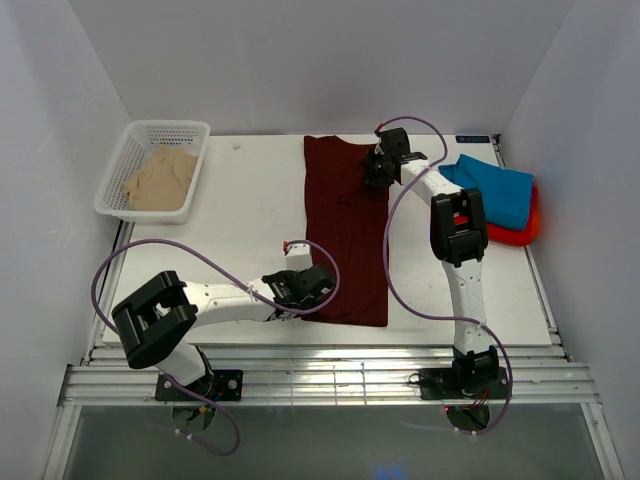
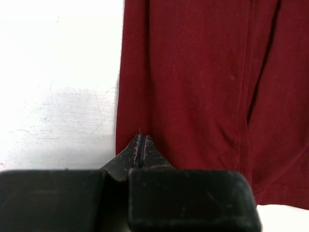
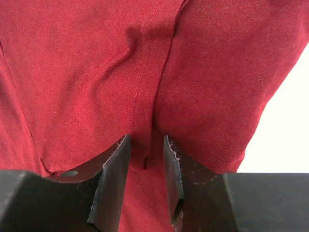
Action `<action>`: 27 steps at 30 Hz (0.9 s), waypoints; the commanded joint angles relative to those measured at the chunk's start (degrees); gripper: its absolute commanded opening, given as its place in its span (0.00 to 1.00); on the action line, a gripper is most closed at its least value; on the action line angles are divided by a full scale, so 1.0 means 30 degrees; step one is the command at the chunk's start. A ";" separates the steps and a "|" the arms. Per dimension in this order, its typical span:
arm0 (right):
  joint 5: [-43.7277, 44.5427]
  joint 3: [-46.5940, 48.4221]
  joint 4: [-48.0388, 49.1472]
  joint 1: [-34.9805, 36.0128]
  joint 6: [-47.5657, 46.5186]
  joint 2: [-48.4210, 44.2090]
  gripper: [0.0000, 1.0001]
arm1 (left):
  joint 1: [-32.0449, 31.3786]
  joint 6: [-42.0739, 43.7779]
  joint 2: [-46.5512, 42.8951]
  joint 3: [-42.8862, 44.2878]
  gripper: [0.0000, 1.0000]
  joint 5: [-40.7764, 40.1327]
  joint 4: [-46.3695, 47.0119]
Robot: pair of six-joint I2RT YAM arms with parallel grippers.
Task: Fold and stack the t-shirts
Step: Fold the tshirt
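Observation:
The dark maroon t-shirt lies flat as a long folded strip in the middle of the table. My left gripper is at its near left edge. In the left wrist view the gripper is shut, with its tips just over the maroon cloth. My right gripper is at the shirt's far right edge. In the right wrist view the gripper is open, with the maroon cloth just beyond its jaws. The teal-blue t-shirt lies folded on the red-orange t-shirt at the right. The beige t-shirt is in the basket.
A white mesh basket stands at the far left corner. White walls close in the table on three sides. The right arm's light purple cable loops over the shirt's right edge. Bare table lies between basket and shirt.

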 commanded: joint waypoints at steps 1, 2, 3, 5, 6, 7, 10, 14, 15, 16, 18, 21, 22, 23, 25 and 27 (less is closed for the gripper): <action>-0.0481 -0.0336 0.0360 -0.0003 0.0293 -0.0800 0.40 | -0.0037 -0.0325 -0.0207 -0.0356 0.00 0.0461 0.0819; -0.0539 -0.0452 0.0359 -0.0003 0.0265 -0.0799 0.40 | -0.0037 -0.0412 -0.0178 -0.0444 0.00 0.0694 0.0937; -0.0627 -0.0511 0.0330 -0.0003 0.0264 -0.0741 0.39 | -0.0037 -0.0442 -0.0207 -0.0561 0.00 0.0812 0.1083; -0.0686 -0.0861 0.0417 -0.0003 0.0294 -0.0798 0.36 | -0.0037 -0.0471 -0.0295 -0.0942 0.00 0.1047 0.1521; -0.0686 -0.0951 0.0476 -0.0003 0.0323 -0.0799 0.29 | -0.0037 -0.0442 -0.0353 -0.1030 0.00 0.1193 0.1640; -0.0686 -0.1068 0.0563 -0.0003 0.0323 -0.0915 0.26 | -0.0037 -0.0442 -0.0354 -0.1176 0.00 0.1252 0.1699; -0.0482 -0.1157 0.0564 0.0026 0.0265 -0.1178 0.16 | -0.0037 -0.0529 -0.0324 -0.1265 0.00 0.1311 0.1612; -0.0277 -0.1098 0.0506 -0.0003 -0.0057 -0.1472 0.08 | -0.0037 -0.0734 -0.0616 -0.1674 0.00 0.1429 0.1379; -0.0247 -0.1040 0.0505 -0.0003 -0.0087 -0.1531 0.08 | -0.0037 -0.0851 -0.0675 -0.1762 0.00 0.1371 0.1261; -0.0189 -0.0952 0.0476 -0.0003 -0.0145 -0.1618 0.08 | -0.0037 -0.1055 -0.0705 -0.1821 0.00 0.1341 0.0970; 0.0103 -0.0864 0.0360 -0.0003 -0.0233 -0.1706 0.08 | -0.0037 -0.1261 -0.0880 -0.1910 0.00 0.1312 0.0618; 0.0804 -0.0571 0.0038 -0.0061 -0.0438 -0.1882 0.08 | -0.0037 -0.1701 -0.1347 -0.2113 0.00 0.1312 -0.0115; 0.0953 -0.0339 -0.0050 -0.0091 -0.0613 -0.1941 0.08 | -0.0008 -0.1789 -0.1524 -0.2202 0.00 0.1341 -0.0349; 0.1070 -0.0191 -0.0138 -0.0178 -0.0702 -0.1912 0.08 | -0.0036 -0.1935 -0.1728 -0.2290 0.00 0.1370 -0.0496; 0.1335 0.0189 -0.0519 -0.0267 -0.0877 -0.1796 0.08 | -0.0037 -0.2082 -0.2344 -0.2641 0.00 0.1341 -0.0818; 0.1394 0.0600 -0.0695 -0.0500 -0.0937 -0.1737 0.08 | -0.0037 -0.2199 -0.2696 -0.2817 0.00 0.1254 -0.1024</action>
